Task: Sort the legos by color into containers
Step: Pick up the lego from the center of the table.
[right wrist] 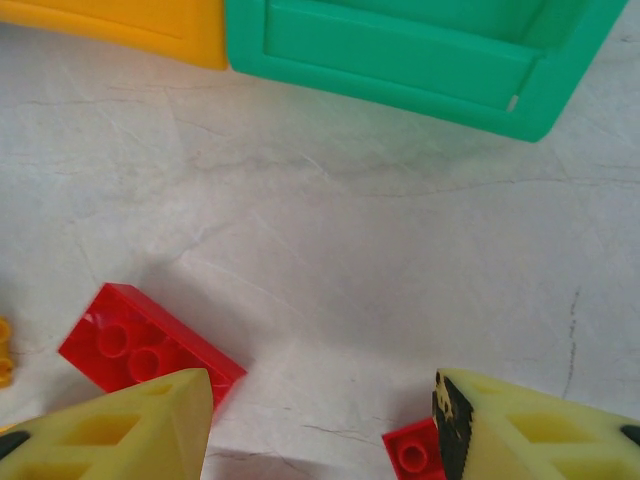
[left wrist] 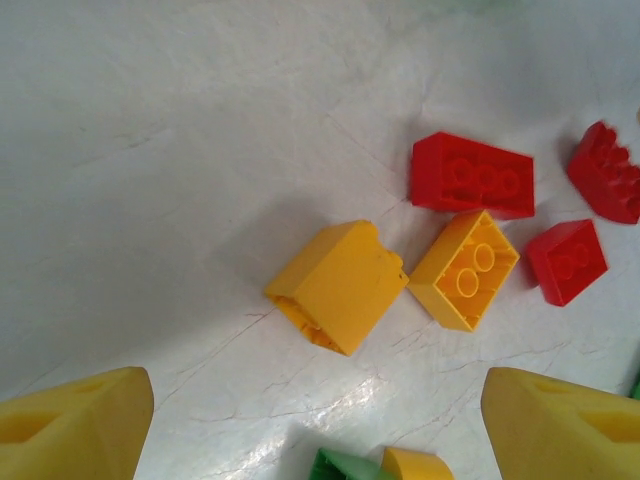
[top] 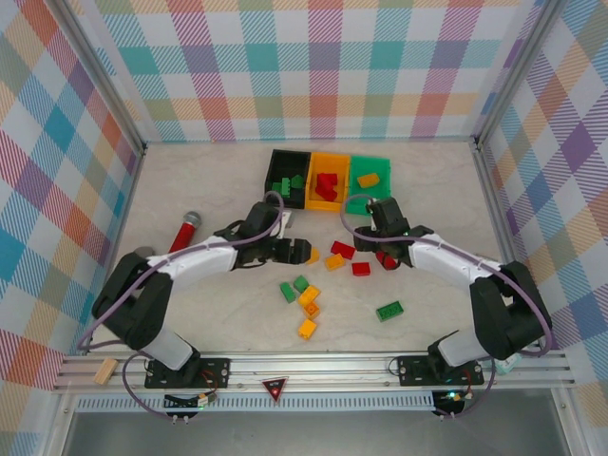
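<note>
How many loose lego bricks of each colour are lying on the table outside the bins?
Red bricks: 3
Yellow-orange bricks: 5
Green bricks: 3
Total: 11 loose bricks

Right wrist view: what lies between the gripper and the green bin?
Bare tabletop, in the right wrist view. The open right gripper sits short of the green bin; a red brick and a smaller red brick lie by its fingertips.

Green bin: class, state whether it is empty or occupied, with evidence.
Not empty: the top view shows one yellow-orange brick lying inside the green bin.
</note>
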Robot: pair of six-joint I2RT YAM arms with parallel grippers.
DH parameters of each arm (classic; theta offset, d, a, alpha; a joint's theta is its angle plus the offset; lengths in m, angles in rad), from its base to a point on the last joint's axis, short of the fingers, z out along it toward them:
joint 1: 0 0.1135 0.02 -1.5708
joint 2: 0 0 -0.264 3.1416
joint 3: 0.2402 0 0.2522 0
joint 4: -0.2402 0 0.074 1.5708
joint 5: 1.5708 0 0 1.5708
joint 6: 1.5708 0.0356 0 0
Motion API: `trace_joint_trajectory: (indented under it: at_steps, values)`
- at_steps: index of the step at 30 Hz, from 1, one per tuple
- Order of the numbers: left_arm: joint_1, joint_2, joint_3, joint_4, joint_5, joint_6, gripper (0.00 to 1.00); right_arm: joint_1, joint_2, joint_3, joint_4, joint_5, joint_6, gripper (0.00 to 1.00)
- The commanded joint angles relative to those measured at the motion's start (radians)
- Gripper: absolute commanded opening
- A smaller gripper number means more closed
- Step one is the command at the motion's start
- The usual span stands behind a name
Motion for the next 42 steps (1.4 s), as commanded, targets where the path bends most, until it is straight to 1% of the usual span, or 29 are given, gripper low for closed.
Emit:
trace_joint_trajectory:
  at_steps: [1,4,10,13,16,17,21,24,26,29,30,36,42]
  values:
    - [-0.033,0.086,0.084,-0.165,-0.037,0.034,0.85,-0.005,-0.049,-0.047,0.084,0.035,-0.025,0.61]
    - [-0.064,0.157,0.155,-0.21,-0.056,0.033,0.85,-0.004,-0.069,-0.074,0.109,0.04,-0.021,0.61]
    - [-0.113,0.273,0.301,-0.339,-0.138,0.043,0.84,-0.005,-0.105,-0.1,0.113,0.01,0.0,0.61]
    - [-0.119,0.332,0.359,-0.393,-0.165,0.044,0.78,-0.004,-0.122,-0.109,0.125,0.002,0.005,0.61]
    - [-0.119,0.367,0.385,-0.399,-0.155,0.03,0.78,-0.005,-0.119,-0.103,0.126,-0.016,0.004,0.61]
    - [-0.119,0.375,0.393,-0.404,-0.15,0.03,0.74,-0.005,-0.118,-0.103,0.123,-0.014,0.004,0.61]
    - [-0.122,0.394,0.413,-0.413,-0.16,0.027,0.73,-0.005,-0.128,-0.101,0.117,-0.003,0.0,0.61]
    - [-0.122,0.407,0.433,-0.42,-0.139,0.027,0.62,-0.005,-0.142,-0.115,0.131,-0.007,0.007,0.61]
    - [-0.122,0.406,0.429,-0.401,-0.117,0.022,0.61,-0.005,-0.144,-0.12,0.14,-0.023,0.016,0.61]
    - [-0.123,0.419,0.451,-0.407,-0.117,0.022,0.59,-0.005,-0.153,-0.132,0.158,-0.04,0.024,0.61]
    - [-0.124,0.421,0.459,-0.413,-0.117,0.022,0.57,-0.005,-0.156,-0.135,0.163,-0.039,0.025,0.61]
    - [-0.125,0.388,0.48,-0.409,-0.119,0.017,0.56,-0.005,-0.171,-0.15,0.181,-0.035,0.038,0.62]
    - [-0.128,0.373,0.57,-0.417,-0.125,0.015,0.55,-0.006,-0.218,-0.185,0.221,-0.044,0.06,0.62]
